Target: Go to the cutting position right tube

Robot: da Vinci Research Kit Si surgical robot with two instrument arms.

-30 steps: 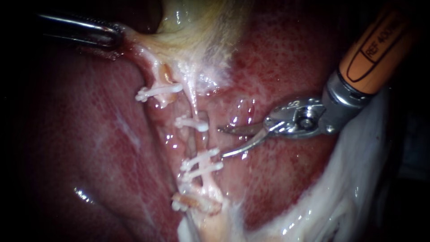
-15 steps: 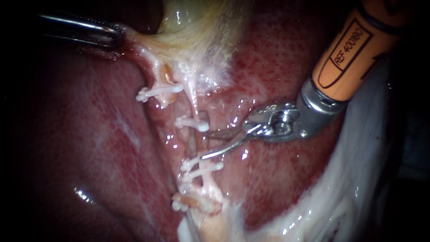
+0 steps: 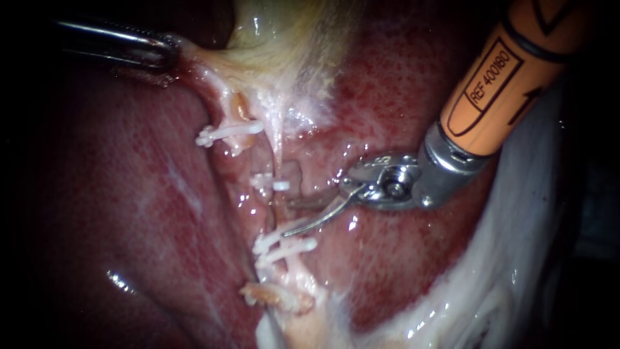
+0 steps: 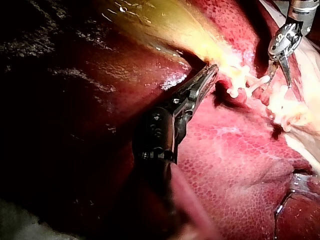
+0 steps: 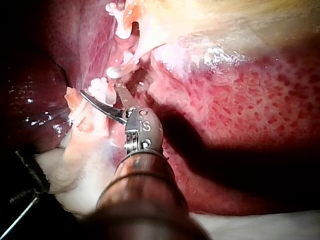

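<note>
Close view of a wet red liver (image 3: 129,194) with the pale gallbladder (image 3: 284,39) above it. The left instrument (image 3: 165,55), jaws clamped on the gallbladder, holds it toward the upper left, apparently to keep the tubes below taut and exposed. The right tube (image 3: 276,212) runs down the middle, between an upper clip (image 3: 279,185) and lower clips (image 3: 287,245) (the bare stretch between looks like the cutting site). The right instrument (image 3: 289,218) holds its blades apart there, tips astride the tube, not closed on it.
</note>
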